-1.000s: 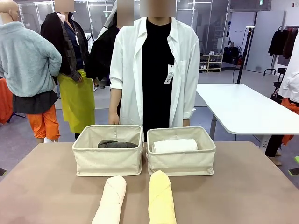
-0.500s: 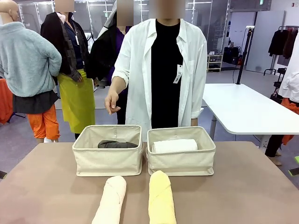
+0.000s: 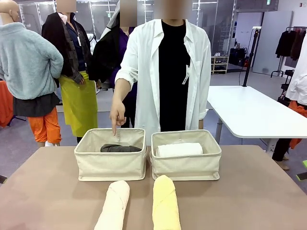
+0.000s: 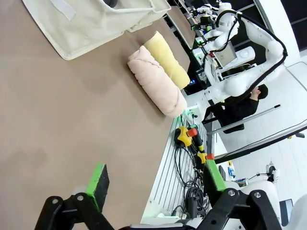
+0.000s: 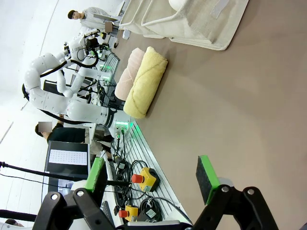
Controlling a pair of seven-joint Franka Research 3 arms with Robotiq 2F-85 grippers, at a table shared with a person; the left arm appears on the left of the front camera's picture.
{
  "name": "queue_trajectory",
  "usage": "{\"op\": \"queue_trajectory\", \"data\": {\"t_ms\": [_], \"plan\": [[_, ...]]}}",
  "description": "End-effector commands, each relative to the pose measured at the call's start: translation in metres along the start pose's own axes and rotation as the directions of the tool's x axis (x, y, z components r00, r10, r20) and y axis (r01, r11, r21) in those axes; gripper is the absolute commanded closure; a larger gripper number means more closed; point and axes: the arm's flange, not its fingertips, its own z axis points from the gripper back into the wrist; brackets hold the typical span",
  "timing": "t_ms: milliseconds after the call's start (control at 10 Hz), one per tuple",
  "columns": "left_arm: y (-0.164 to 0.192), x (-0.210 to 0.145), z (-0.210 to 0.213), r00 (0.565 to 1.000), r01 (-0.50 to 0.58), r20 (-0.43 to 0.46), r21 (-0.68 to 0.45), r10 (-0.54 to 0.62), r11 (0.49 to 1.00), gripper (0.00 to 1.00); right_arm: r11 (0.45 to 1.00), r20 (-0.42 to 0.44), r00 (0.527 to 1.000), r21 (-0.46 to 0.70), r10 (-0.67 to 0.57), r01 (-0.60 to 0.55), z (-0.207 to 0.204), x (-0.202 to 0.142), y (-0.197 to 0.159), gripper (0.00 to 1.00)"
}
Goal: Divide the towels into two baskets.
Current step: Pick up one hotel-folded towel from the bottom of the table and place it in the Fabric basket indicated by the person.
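Two cream canvas baskets stand side by side on the brown table. The left basket point(image 3: 111, 160) holds the dark grey towel point(image 3: 120, 148); the right basket point(image 3: 186, 161) holds the white towel point(image 3: 179, 149). In front of them lie the cream-peach towel point(image 3: 114, 205) point(image 4: 157, 81) and the pale yellow towel point(image 3: 166, 203) point(image 5: 145, 82). The person's hand point(image 3: 116, 116) points a finger down into the left basket. My left gripper point(image 4: 156, 184) is open over bare table near its edge. My right gripper point(image 5: 152, 177) is open too, with nothing between its fingers.
The person in a white coat stands at the far side, behind the baskets. A white table point(image 3: 249, 112) stands at the back right. Cables and emergency-stop boxes point(image 4: 187, 136) point(image 5: 144, 179) lie along the robot-side edge of the table point(image 3: 259, 191).
The person raised one hand from the side, then lowered it to point a finger into the left basket. Towels and baskets have not moved.
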Motion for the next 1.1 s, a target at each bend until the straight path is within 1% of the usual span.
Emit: {"op": "queue_trajectory", "data": {"t_ms": [0, 200, 300, 400, 500, 600, 700, 800, 900, 1000], "plan": [[-0.007, -0.002, 0.0, 1.0, 0.016, 0.008, 0.002, -0.016, 1.0, 0.0, 1.0, 0.003, 1.0, -0.013, 0.007, -0.007, -0.002, -0.001, 0.003, 0.06], [-0.007, -0.002, 0.0, 1.0, 0.016, 0.008, 0.002, -0.016, 1.0, 0.0, 1.0, 0.003, 1.0, -0.013, 0.007, -0.007, -0.002, -0.001, 0.003, 0.06], [0.0, 0.0, 0.0, 1.0, 0.0, 0.0, 0.0, 0.0, 1.0, 0.0, 1.0, 0.003, 1.0, -0.013, 0.007, -0.007, -0.002, -0.001, 0.003, 0.06], [-0.008, 0.006, -0.016, 1.0, -0.018, -0.006, 0.029, 0.019, 0.999, 0.0, 1.0, 0.003, 1.0, -0.013, 0.007, -0.007, -0.002, -0.001, 0.003, 0.06], [-0.022, 0.012, -0.035, 0.997, -0.083, 0.007, 0.075, 0.083, 0.994, 0.0, 1.0, 0.003, 1.0, -0.013, 0.007, -0.007, -0.002, -0.001, 0.003, 0.06], [-0.04, 0.021, -0.061, 0.992, -0.128, 0.009, 0.04, 0.128, 0.991, 0.0, 1.0, 0.003, 1.0, -0.013, 0.007, -0.007, -0.002, -0.001, 0.003, 0.06], [-0.051, 0.026, -0.078, 0.989, -0.146, -0.015, 0.044, 0.147, 0.988, 0.0, 1.0, 0.003, 1.0, -0.013, 0.007, -0.007, -0.002, -0.001, 0.003, 0.06], [-0.067, 0.037, -0.106, 0.982, -0.19, -0.012, 0.043, 0.191, 0.981, 0.0, 1.0, 0.003, 1.0, -0.013, 0.007, -0.007, -0.002, -0.001, 0.003, 0.06], [-0.081, 0.043, -0.136, 0.973, -0.227, -0.023, 0.073, 0.229, 0.971, 0.0, 1.0, 0.003, 1.0, -0.013, 0.007, -0.007, -0.002, -0.001, 0.003, 0.06], [-0.092, 0.049, -0.162, 0.965, -0.262, -0.003, 0.103, 0.263, 0.96, 0.0, 1.0, 0.003, 1.0, -0.013, 0.007, -0.007, -0.002, -0.001, 0.003, 0.06]]}}
